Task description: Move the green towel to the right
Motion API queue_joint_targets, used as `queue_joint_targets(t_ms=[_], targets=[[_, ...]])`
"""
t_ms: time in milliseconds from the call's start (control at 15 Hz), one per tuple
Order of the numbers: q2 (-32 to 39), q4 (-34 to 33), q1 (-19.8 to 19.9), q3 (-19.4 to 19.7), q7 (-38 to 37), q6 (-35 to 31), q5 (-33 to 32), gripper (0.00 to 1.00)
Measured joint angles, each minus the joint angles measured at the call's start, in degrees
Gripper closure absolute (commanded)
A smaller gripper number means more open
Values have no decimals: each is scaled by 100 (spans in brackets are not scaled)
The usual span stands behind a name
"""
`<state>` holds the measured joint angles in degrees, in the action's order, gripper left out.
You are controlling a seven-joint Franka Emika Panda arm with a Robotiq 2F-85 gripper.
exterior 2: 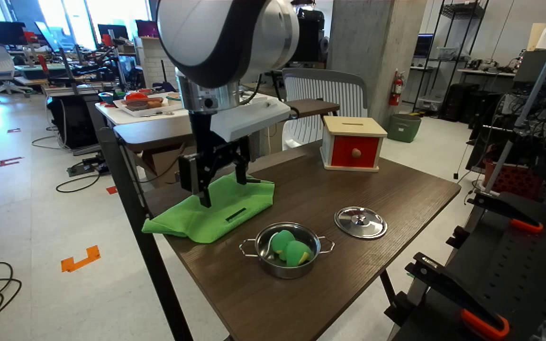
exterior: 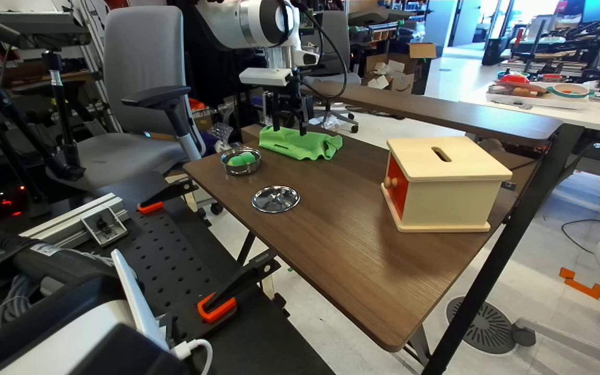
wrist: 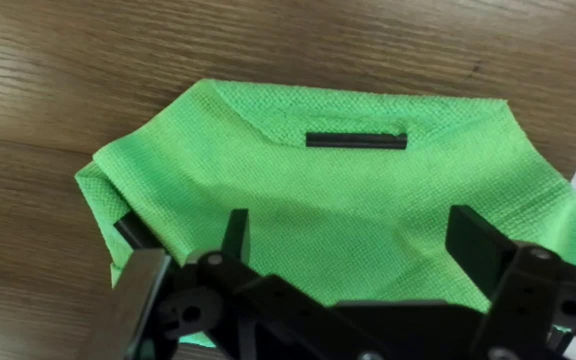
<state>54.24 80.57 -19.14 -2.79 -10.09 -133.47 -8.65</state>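
Observation:
The green towel [exterior: 305, 146] lies crumpled and folded on the brown table, near its edge. It also shows in an exterior view [exterior 2: 221, 220] and fills the middle of the wrist view [wrist: 328, 180]. Dark bar-shaped marks show on it. My gripper [wrist: 350, 220] is open, its two fingers wide apart with only towel surface seen between them. In both exterior views the gripper [exterior: 290, 129] [exterior 2: 223, 193] points down over the towel. Its fingertips are at or just above the cloth; I cannot tell whether they touch it. The gripper hides the towel's near part in the wrist view.
A metal pot [exterior 2: 287, 270] holding green items [exterior 2: 292, 248] stands beside the towel. Its lid [exterior 2: 360, 222] lies on the table. A wooden box with a red front [exterior: 446, 187] stands farther along the table [exterior: 341, 234]. A raised brown shelf [exterior: 435, 112] runs along one side.

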Motion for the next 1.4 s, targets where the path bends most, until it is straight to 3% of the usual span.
queue_joint_targets(t_ms=[667,1400], targets=[[729,-901,-5,10,-18,454,3,0],[773,-739,203,53,66,601,18,0]])
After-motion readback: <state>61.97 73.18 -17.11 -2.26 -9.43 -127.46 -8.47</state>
